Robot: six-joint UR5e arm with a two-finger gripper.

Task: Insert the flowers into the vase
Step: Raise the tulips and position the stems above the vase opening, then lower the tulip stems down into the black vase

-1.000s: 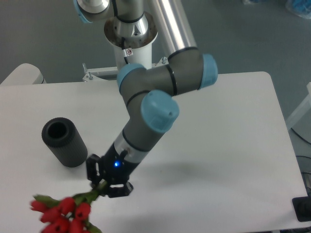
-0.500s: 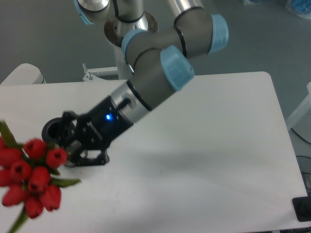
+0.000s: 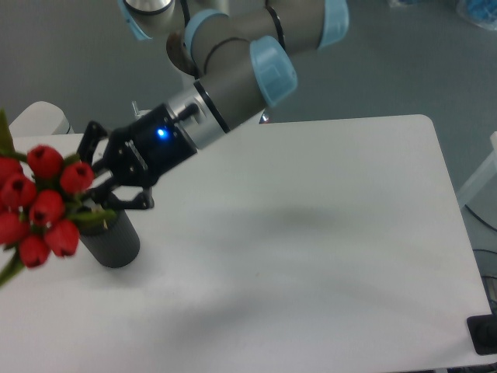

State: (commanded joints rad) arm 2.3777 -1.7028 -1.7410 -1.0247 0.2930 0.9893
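The tool (image 3: 109, 180) hung high at the left of the tabletop (image 3: 311, 233), its 2 dark fingers (image 3: 128, 200) closed on the green stems of the flowers (image 3: 43, 206). A blue light glowed on the tool's body. The arm (image 3: 233, 70) reached down to it from the upper middle, grey with light-blue caps on its joints.

The flowers stuck out to the left of the tool, lying nearly level, with the red buds bunched at the left edge of the view. About 7 buds showed, though some ran off the edge. A green leaf lay across the stems just beside the fingers.

The vase (image 3: 112, 237) stood upright on the tabletop right below the tool, a black cylinder. The fingers and stems covered its top, so its mouth could not be seen, and whether the stem ends had gone inside it could not be told. The buds hung left of the vase and partly in front of it.
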